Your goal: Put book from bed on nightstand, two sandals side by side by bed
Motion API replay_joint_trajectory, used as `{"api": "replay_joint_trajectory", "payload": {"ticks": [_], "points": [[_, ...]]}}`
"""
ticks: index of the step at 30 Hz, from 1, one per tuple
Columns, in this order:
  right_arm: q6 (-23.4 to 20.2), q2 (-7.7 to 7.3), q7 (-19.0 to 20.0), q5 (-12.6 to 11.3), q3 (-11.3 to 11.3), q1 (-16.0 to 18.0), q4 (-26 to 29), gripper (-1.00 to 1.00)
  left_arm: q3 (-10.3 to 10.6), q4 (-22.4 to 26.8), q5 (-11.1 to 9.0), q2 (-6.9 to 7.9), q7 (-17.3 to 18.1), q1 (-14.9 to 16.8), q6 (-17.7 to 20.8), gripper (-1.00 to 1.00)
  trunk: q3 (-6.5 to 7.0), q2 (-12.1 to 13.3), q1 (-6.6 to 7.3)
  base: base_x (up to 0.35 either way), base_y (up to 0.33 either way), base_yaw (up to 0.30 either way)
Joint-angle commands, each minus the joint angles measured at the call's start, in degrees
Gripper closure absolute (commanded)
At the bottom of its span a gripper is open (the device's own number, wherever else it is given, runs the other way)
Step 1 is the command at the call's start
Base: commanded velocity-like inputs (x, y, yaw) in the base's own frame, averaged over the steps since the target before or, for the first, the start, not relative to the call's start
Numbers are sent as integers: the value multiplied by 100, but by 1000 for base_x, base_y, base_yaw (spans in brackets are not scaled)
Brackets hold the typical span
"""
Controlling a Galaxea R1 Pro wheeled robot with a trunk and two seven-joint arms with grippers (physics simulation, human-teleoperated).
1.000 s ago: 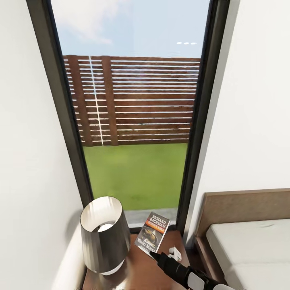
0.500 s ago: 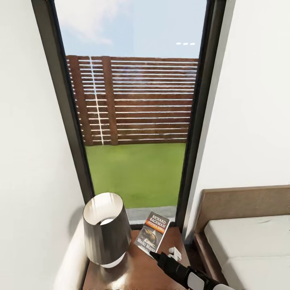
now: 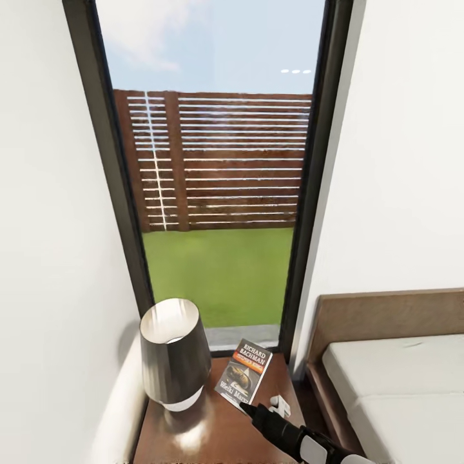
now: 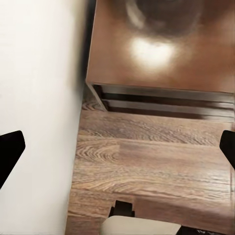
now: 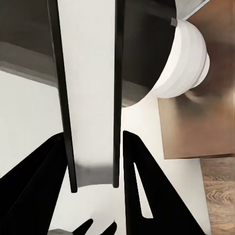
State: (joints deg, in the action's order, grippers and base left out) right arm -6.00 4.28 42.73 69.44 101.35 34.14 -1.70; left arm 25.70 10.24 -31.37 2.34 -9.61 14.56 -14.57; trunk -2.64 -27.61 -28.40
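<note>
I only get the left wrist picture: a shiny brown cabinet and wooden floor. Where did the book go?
Observer: In the head view the book stands tilted over the nightstand, with the right gripper pinching its lower edge.
Operator: What's the blurry round thing on top?
Observer: A grey lamp, right beside the book.
Operator: Where's the bed?
Observer: The bed is on the nightstand's other side, away from the lamp.
</note>
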Motion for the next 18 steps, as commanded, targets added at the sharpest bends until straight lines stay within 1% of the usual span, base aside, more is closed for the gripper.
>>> {"api": "replay_joint_trajectory", "payload": {"ticks": [1, 8, 10, 12, 13, 18], "points": [[-59, 3, 18, 8, 51, 5, 10, 100, 50, -3, -27, 3, -33, 3, -11, -100, -12, -12, -2, -73, 0, 0], [-65, 3, 7, 8, 56, 5, 12, 100, 50, -24, -27, 3, -32, 3, -11, -100, -12, -12, -2, -33, 0, 0], [-71, 3, -47, 8, 58, 5, 12, 100, 50, -26, -27, 3, -32, 3, -11, -100, -12, -12, -2, -14, 0, 0], [-88, 5, -187, 5, 59, 5, 9, 100, 50, -28, -27, 3, -32, 3, -11, -100, -12, -12, -2, -9, 0, 0], [-88, 5, -187, 5, 59, 5, 9, 100, 50, -28, -27, 3, -32, 3, -11, -100, -12, -12, -2, -8, 0, 0], [-110, 19, -677, 6, 63, 5, -17, 100, 50, -30, -27, 3, -21, 3, -11, -100, -12, -12, -2, -4, 0, 0]]}}
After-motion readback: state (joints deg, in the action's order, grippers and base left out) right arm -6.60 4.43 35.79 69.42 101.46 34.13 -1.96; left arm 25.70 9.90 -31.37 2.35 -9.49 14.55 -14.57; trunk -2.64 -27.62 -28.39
